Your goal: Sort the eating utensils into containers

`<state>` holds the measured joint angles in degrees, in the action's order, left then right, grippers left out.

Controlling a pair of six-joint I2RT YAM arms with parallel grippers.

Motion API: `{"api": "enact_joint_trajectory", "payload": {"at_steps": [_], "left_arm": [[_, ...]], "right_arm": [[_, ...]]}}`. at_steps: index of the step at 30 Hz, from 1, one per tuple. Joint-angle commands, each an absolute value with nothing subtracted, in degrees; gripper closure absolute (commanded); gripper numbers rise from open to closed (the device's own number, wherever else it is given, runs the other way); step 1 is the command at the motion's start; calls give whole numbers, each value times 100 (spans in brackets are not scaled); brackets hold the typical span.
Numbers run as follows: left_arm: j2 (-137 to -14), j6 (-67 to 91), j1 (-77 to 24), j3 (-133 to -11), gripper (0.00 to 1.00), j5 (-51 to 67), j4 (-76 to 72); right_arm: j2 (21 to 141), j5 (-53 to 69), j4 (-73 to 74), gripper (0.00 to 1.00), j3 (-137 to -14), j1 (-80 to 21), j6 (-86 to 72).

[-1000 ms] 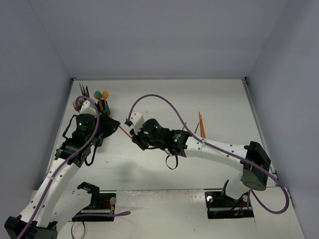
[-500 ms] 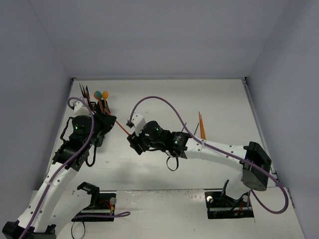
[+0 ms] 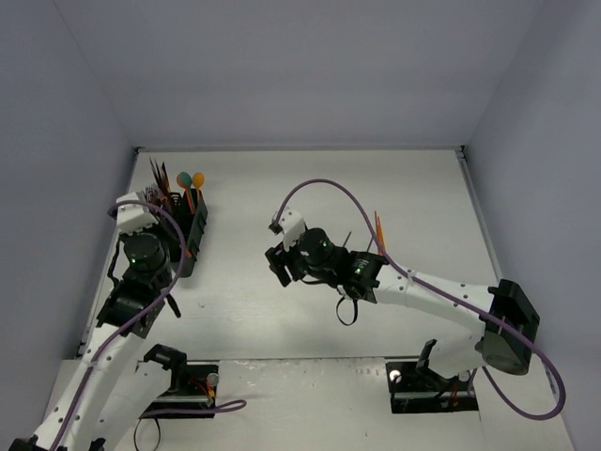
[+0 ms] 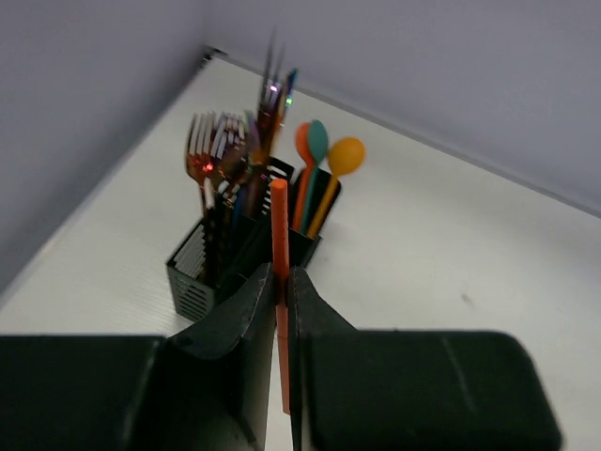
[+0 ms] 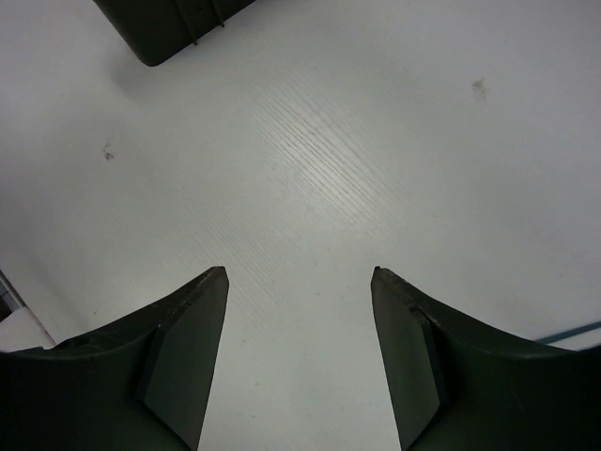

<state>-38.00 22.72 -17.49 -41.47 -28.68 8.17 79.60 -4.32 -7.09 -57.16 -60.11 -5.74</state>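
Observation:
In the left wrist view my left gripper [image 4: 280, 277] is shut on a slim orange utensil [image 4: 279, 225], which points up and forward at the black mesh caddy [image 4: 192, 277]. Forks [image 4: 211, 150], dark knives [image 4: 272, 89] and orange and teal spoons [image 4: 319, 150] stand upright in the caddy's compartments. From above, the left gripper [image 3: 180, 246] hangs by the near end of the caddy [image 3: 194, 225]. My right gripper [image 3: 278, 264] is open and holds nothing over bare table; its wrist view shows wide jaws [image 5: 300, 274]. Two orange utensils [image 3: 378, 235] lie on the table at right.
A thin dark utensil [image 3: 346, 242] lies next to the orange pair, partly hidden behind the right arm. A corner of the caddy [image 5: 169, 28] shows at the top left of the right wrist view. White walls enclose the table on three sides.
The right gripper let go of the orange utensil, opened and drew back to the right. The left gripper closed on that utensil and swung it left, to the caddy's near end.

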Motion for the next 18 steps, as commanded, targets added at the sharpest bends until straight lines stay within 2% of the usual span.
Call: {"api": "enact_joint_trajectory", "payload": {"at_steps": [1, 12, 18], "left_arm": [[-4281, 1664, -1383, -4192, 100, -3557, -434], [-5547, 1981, -504, -4138, 100, -3217, -1325], [-5595, 2353, -482, -3880, 99, -3028, -1440]], "right_arm": [[7536, -607, -1037, 41, -5559, -5781, -765], [7100, -817, -1028, 41, -5058, -5364, -1050], [6987, -1223, -1027, 41, -4859, -5225, -1279]]}}
